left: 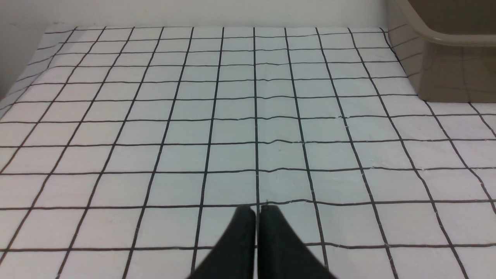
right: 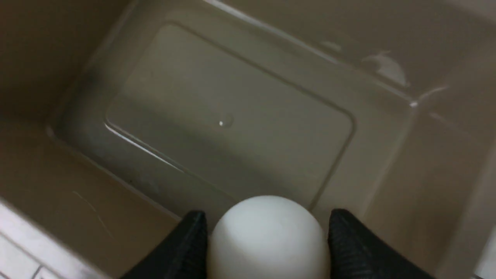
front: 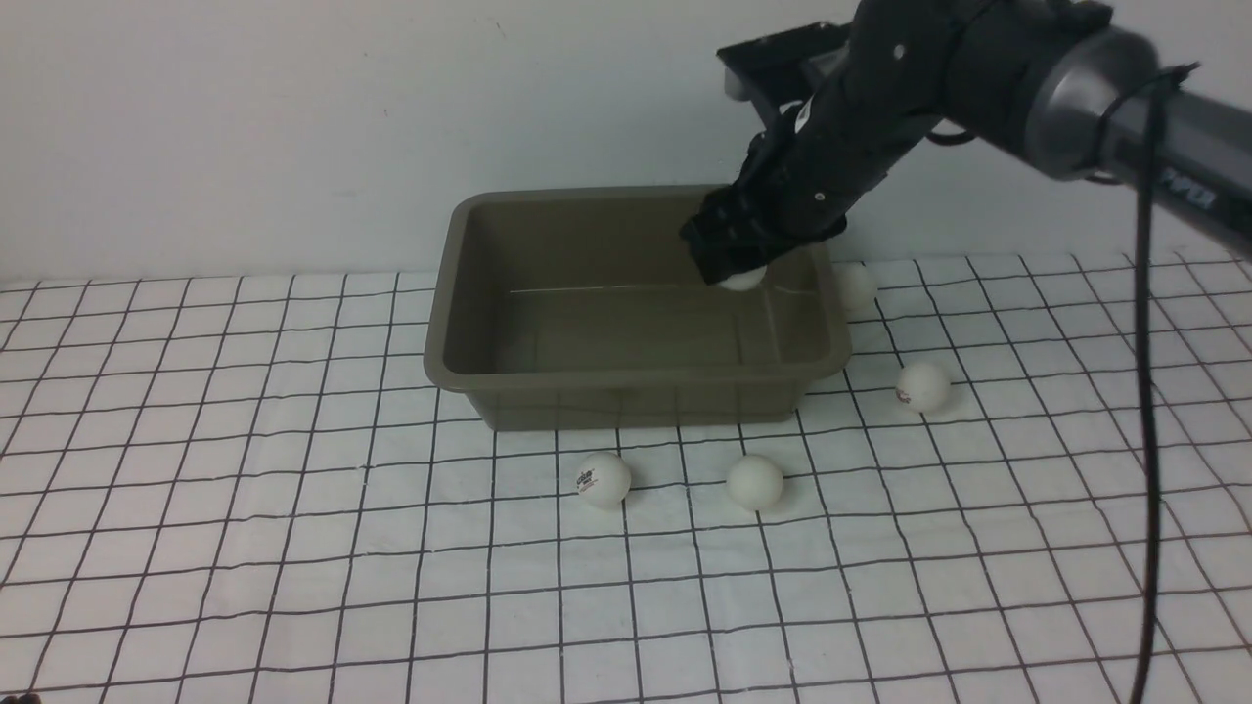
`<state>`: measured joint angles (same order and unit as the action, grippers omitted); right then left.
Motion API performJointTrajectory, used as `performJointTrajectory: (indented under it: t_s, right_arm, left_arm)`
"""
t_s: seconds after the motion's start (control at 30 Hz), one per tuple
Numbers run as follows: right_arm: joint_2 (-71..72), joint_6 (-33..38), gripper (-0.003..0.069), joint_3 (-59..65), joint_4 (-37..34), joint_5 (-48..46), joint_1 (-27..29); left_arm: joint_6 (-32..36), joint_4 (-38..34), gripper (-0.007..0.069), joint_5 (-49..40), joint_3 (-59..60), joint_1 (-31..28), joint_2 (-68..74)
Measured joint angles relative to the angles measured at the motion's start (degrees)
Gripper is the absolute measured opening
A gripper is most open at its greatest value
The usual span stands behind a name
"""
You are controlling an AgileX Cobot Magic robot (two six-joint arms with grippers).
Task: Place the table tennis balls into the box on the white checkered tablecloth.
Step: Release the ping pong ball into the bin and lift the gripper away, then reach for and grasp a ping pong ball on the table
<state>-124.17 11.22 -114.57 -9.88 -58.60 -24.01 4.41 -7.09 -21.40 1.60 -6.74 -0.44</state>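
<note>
the right arm (front: 978,68), black and jointed, reaches in from the right and angles down over a rectangular olive-grey plastic tub with rounded corners and a flared rim (front: 636,376) (right: 232,116). the right fingers (front: 724,254) (right: 186,244) stand partly apart and are closed on one small matte white plastic ball (front: 743,281) (right: 267,240), one finger on each side of it. that ball hangs inside the tub's outline, near its far right corner, clear of the tub floor seen beneath it in the right wrist view.

the tub sits on a white cloth with a thin black grid of squares (front: 293,489) (left: 232,116), which covers the surface and is slightly wrinkled. four more white balls lie on the cloth outside the tub. two sit near its front wall, close together: one with a dark-and-red logo (front: 603,479) and a plain one (front: 754,481) to its right. a third, also with a logo (front: 921,386), lies off the tub's front right corner. the fourth (front: 857,286) sits just beside the right wall towards the back, partly hidden by the rim.

the left fingers (left: 240,244) show only in the left wrist view: pressed together, holding nothing, above bare cloth, with a corner of the tub (left: 445,69) well off to one side.
</note>
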Motion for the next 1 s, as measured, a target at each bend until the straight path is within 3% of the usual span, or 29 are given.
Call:
performJointTrajectory:
  t_s: [0.33,0.57,0.77,1.0]
  right_arm:
    - [-4.58,0.52,0.0446,-7.16,1.99,-5.57,-0.22]
    - [-3.37,-1.97,0.0447,-15.87,11.51,-12.58,0.65]
    - [-1.85,-4.17,0.0449,-14.54,13.37,-12.89,3.19]
    - [0.24,-5.61,0.0449,-3.30,11.08,-12.90,10.76]
  left_arm:
    - [0.00,0.00,-0.0004,0.00,0.00,0.00,0.00]
    - [0.00,0.00,-0.0004,0.00,0.00,0.00,0.00]
    - [0.00,0.00,-0.0004,0.00,0.00,0.00,0.00]
    - [0.00,0.00,-0.0004,0.00,0.00,0.00,0.00]
